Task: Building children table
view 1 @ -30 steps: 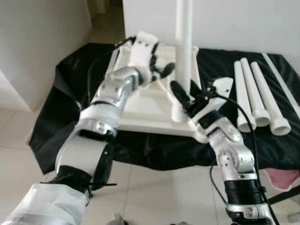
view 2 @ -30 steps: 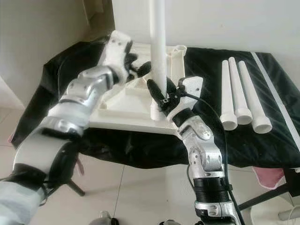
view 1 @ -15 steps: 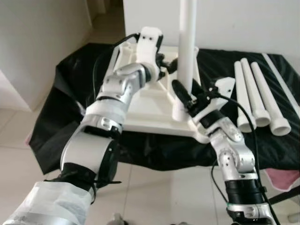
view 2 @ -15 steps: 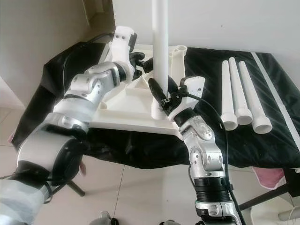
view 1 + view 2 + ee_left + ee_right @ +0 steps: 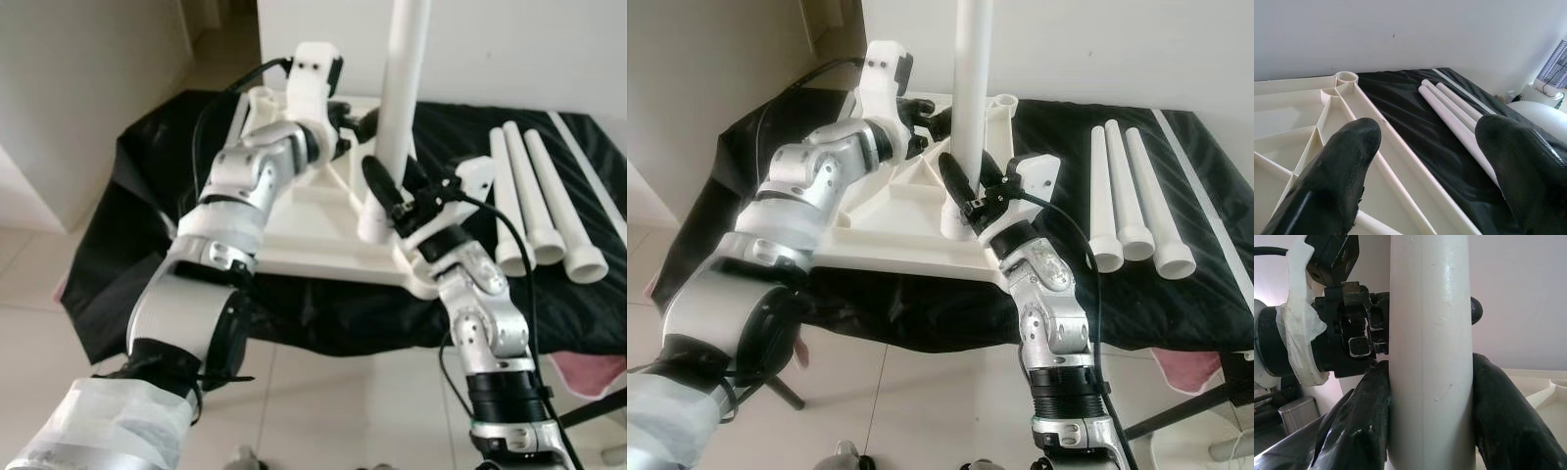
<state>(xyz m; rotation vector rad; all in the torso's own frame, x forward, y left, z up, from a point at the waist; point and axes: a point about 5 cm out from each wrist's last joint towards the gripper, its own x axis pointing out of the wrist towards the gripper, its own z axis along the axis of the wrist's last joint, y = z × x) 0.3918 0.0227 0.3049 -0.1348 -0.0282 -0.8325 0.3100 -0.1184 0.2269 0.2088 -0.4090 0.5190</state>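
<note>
While right hand (image 5: 965, 191) grips upright white table leg (image 5: 970, 88) over ribbed white tabletop (image 5: 887, 230), left hand (image 5: 358, 132) hovers open beside it.

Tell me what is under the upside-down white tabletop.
The white tabletop lies on a black cloth that spreads past it, with three loose white legs lying on the cloth beside it. The cloth hides whatever supports it underneath.

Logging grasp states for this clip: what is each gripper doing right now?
Left gripper: open, holding nothing, above the upturned tabletop.
Right gripper: shut on the upright white leg.
</note>
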